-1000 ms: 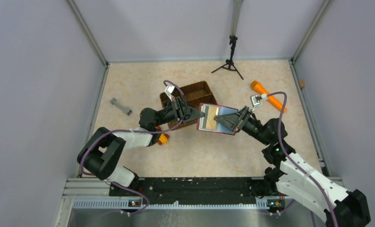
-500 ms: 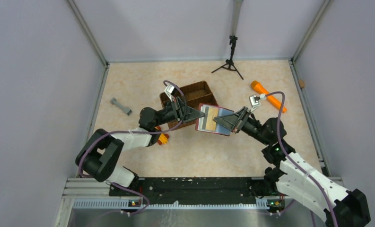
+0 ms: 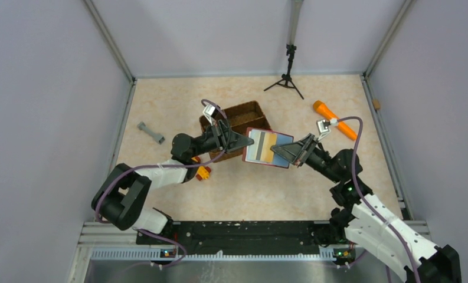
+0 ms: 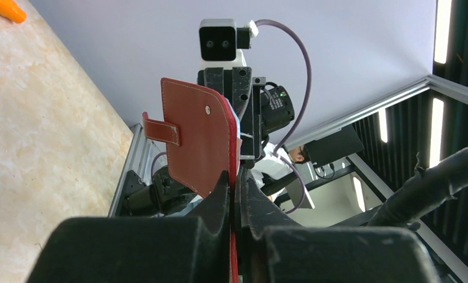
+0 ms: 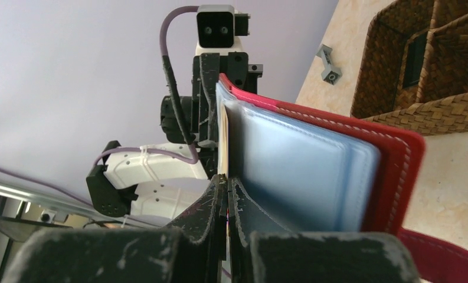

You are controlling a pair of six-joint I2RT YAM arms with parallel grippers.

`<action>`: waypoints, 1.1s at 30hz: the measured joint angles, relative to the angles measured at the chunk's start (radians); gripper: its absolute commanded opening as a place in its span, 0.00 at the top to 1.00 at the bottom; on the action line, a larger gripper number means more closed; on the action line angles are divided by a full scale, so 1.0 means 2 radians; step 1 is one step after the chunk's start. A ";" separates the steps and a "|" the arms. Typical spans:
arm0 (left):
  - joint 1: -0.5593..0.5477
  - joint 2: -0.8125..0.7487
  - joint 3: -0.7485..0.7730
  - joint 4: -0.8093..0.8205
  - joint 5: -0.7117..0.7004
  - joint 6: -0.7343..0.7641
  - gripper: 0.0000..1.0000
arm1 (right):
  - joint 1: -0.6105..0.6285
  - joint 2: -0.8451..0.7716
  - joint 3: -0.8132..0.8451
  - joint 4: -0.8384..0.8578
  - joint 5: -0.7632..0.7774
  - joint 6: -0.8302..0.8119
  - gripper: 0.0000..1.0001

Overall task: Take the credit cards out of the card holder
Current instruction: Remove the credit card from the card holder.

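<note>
Top external view: the card holder (image 3: pixel 282 140) hangs open over the table (image 3: pixel 178 100), just in front of the wicker basket (image 3: pixel 232 109). Its inner side faces up and its long axis runs from my left gripper (image 3: pixel 242 143) to my right gripper (image 3: pixel 280 154). Its pockets hold the credit cards (image 3: pixel 266 147) — a dark strip beside a tan one. My left jaws clamp the red cover's edge. My right jaws pinch a thin inner edge — card or pocket, I cannot tell.
</note>
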 measured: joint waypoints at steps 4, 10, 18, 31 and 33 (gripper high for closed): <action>0.003 -0.003 0.000 0.003 -0.001 -0.003 1.00 | -0.008 -0.007 -0.007 0.002 0.000 0.003 1.00; 0.020 -0.019 -0.006 -0.015 0.003 0.002 1.00 | -0.019 -0.016 -0.012 -0.007 -0.004 0.002 1.00; 0.104 -0.134 -0.006 -0.233 0.008 0.105 1.00 | -0.036 -0.023 -0.010 -0.076 0.010 -0.043 1.00; 0.198 -0.249 0.073 -0.645 -0.071 0.322 1.00 | -0.035 0.082 0.018 -0.078 0.098 -0.009 1.00; 0.209 -0.263 0.085 -0.688 -0.092 0.348 1.00 | -0.027 0.105 0.019 -0.066 0.129 0.011 1.00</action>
